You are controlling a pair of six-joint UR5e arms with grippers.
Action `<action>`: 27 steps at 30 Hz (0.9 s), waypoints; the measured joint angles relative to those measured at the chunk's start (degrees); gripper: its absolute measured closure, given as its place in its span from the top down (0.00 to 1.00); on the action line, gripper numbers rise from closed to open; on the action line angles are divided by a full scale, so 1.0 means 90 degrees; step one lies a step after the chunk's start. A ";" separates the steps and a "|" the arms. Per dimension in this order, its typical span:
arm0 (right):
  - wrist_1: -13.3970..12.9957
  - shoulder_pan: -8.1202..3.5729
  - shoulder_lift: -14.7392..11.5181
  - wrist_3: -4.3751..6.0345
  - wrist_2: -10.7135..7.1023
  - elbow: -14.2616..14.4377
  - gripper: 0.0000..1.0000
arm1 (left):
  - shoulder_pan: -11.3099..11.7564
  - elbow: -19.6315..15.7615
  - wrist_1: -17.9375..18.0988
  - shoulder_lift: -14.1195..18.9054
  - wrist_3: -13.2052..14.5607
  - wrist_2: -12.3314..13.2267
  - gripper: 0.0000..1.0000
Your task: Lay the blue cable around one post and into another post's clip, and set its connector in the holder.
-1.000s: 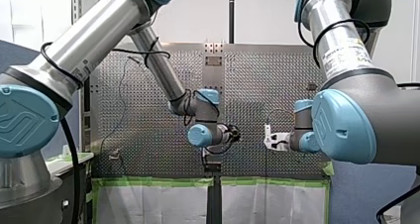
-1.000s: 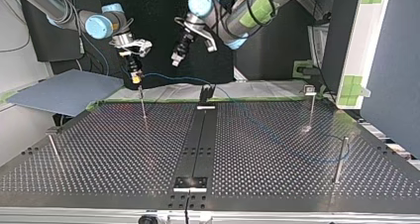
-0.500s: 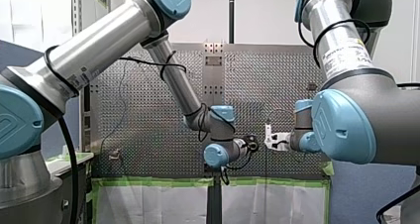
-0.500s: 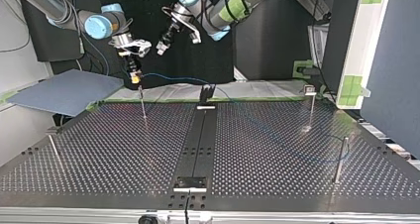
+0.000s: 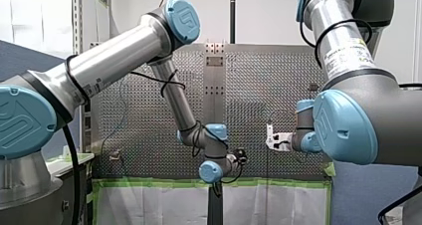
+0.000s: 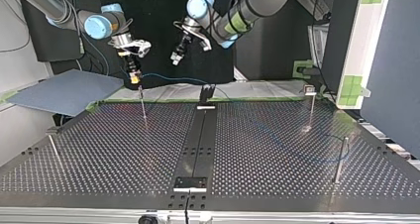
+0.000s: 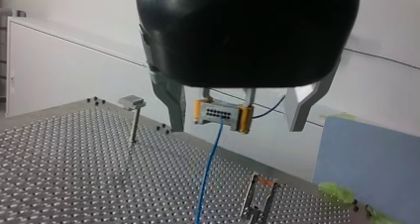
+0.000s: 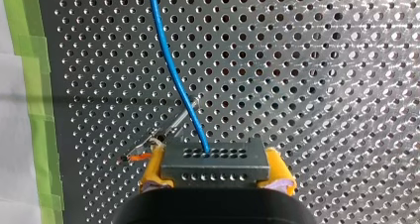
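Observation:
My right gripper is shut on the grey connector, its yellow pads on both sides. The blue cable runs from the connector away over the perforated table. In the top view my right gripper holds the connector just above a thin post, and the cable trails toward the view's right. My left gripper hangs open in the air beside it, holding nothing. In the left wrist view its metal fingers stand apart, with the connector beyond them. The black holder stands at the far end of the middle rail.
More posts stand at the top view's right, near right and near left. A clip-topped post and a forked clip show in the left wrist view. A blue board lies off the table's far left corner.
My left arm has swung: its open gripper went toward the right gripper, then came back and lower. My right gripper has stayed still with the connector.

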 joint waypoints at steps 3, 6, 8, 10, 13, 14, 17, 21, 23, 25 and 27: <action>0.0003 0.0007 0.0000 0.0000 0.0000 0.0000 0.00 | -0.0004 0.0114 -0.0086 -0.0036 -0.0002 0.0012 1.00; 0.0004 0.0014 0.0000 0.0000 0.0000 0.0000 0.00 | -0.0005 0.0242 -0.0203 -0.0045 0.0003 -0.0019 1.00; 0.0004 0.0017 0.0000 0.0000 -0.0001 0.0000 0.00 | 0.0001 0.0331 -0.0309 -0.0046 0.0013 -0.0045 1.00; 0.0004 0.0017 0.0000 0.0000 -0.0004 -0.0001 0.00 | 0.0019 0.0391 -0.0394 -0.0046 0.0016 -0.0088 1.00; 0.0004 0.0017 0.0000 0.0000 -0.0006 -0.0001 0.00 | 0.0062 0.0474 -0.0530 -0.0047 0.0020 -0.0192 1.00; 0.0004 0.0019 0.0000 0.0000 -0.0006 -0.0001 0.00 | 0.0078 0.0504 -0.0592 -0.0047 0.0029 -0.0250 1.00; 0.0004 0.0020 0.0000 0.0000 -0.0008 -0.0001 0.00 | 0.0114 0.0569 -0.0771 -0.0048 0.0104 -0.0420 1.00; 0.0004 0.0019 -0.0001 0.0000 -0.0014 -0.0001 0.00 | 0.0148 0.0681 -0.0906 -0.0049 0.0173 -0.0520 1.00; 0.0008 0.0019 -0.0003 0.0000 -0.0017 -0.0001 0.00 | 0.0154 0.0785 -0.0989 -0.0049 0.0186 -0.0534 1.00; 0.0011 0.0018 -0.0006 0.0000 -0.0018 -0.0001 0.00 | 0.0148 0.0888 -0.1090 -0.0049 0.0195 -0.0535 1.00; 0.0013 0.0021 -0.0008 0.0000 -0.0019 -0.0001 0.00 | 0.0131 0.1010 -0.1214 -0.0049 0.0211 -0.0532 1.00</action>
